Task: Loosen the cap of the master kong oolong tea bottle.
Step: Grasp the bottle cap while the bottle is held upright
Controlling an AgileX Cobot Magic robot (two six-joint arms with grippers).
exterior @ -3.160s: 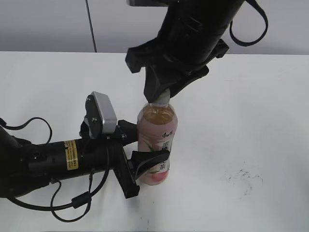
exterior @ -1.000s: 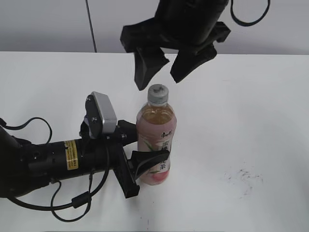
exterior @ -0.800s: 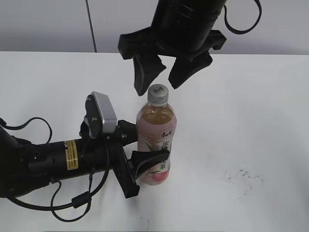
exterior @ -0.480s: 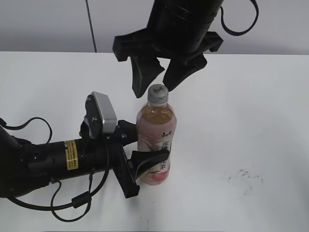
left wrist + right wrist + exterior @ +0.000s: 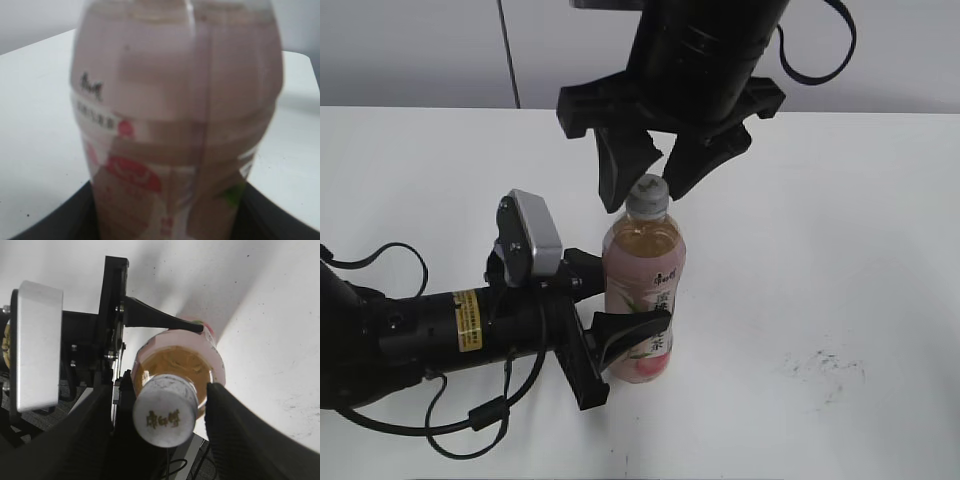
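On the white table (image 5: 840, 250), the tea bottle (image 5: 643, 290) stands upright, pinched around its lower body by the left gripper (image 5: 620, 330), whose dark fingers press against the label on both sides. In the left wrist view the bottle (image 5: 175, 115) fills the picture, seated between the dark jaws at the bottom edge. Above it, the right gripper (image 5: 648, 180) hangs with its two fingers spread wide, one on each side of the cap (image 5: 646, 195) and not touching it. The right wrist view shows the same: the cap (image 5: 165, 412) sits in the gap with clear space on either side.

The step in hand appears to be the approach to the cap. The next move likely calls for the right gripper to settle so its pads are level with the ribbed side, press together on the cap, and then twist while the left gripper keeps the bottle from turning.
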